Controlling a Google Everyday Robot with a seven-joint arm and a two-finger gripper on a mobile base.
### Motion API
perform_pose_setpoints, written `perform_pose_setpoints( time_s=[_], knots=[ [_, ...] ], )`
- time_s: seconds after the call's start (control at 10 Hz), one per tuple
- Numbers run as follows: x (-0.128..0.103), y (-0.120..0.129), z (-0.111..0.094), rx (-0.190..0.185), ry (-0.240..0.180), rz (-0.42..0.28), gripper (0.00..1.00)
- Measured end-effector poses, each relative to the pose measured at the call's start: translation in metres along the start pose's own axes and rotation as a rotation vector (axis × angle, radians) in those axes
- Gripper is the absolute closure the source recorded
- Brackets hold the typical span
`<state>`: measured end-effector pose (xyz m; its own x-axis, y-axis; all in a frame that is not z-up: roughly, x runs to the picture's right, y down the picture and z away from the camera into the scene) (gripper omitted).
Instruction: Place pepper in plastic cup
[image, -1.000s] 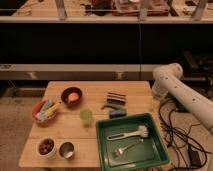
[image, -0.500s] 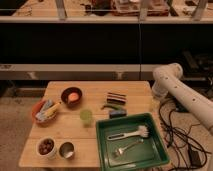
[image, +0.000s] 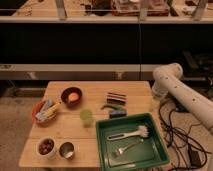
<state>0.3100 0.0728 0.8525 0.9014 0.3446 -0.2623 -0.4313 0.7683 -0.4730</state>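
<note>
**Pepper flat on the desk, claw at the right edge**

The pepper (image: 108, 106) lies with its long axis running left to right, near the plastic cup (image: 86, 116) and up-right of it. The claw (image: 154, 103) hangs at the desk's (image: 60, 132) right edge, well apart from the pepper. I cannot tell whether it is clenched.

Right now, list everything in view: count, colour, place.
table: one, light wood, centre
pepper: one, dark green, mid-table
plastic cup: one, yellow-green, left of pepper
striped block: one, dark, behind pepper
blue-green block: one, at tray's far edge
tray: one, green, near right corner
brush: one, white, in tray
fork: one, silvery, in tray
dark bowl: one, orange contents, far left
orange bowl: one, left edge
white cup: one, brown contents, near left corner
metal cup: one, beside white cup
arm: one, white, right of table
gripper: one, table's right edge
</note>
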Motion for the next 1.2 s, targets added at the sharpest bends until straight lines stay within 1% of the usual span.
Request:
perform_pose_setpoints(
  time_s=[0.5,0.6,0.8,0.9,1.0,1.1,1.2],
  knots=[
    [0.000,0.000,0.000,0.000,0.000,0.000,0.20],
    [-0.002,0.002,-0.001,0.000,-0.001,-0.013,0.20],
    [-0.019,0.018,-0.011,0.011,-0.015,-0.112,0.20],
    [-0.033,0.030,-0.018,0.014,-0.028,-0.168,0.20],
    [-0.047,0.042,-0.024,0.011,-0.044,-0.209,0.20],
    [-0.078,0.067,-0.037,0.007,-0.075,-0.300,0.20],
    [-0.093,0.080,-0.046,0.005,-0.089,-0.348,0.20]
  ],
)
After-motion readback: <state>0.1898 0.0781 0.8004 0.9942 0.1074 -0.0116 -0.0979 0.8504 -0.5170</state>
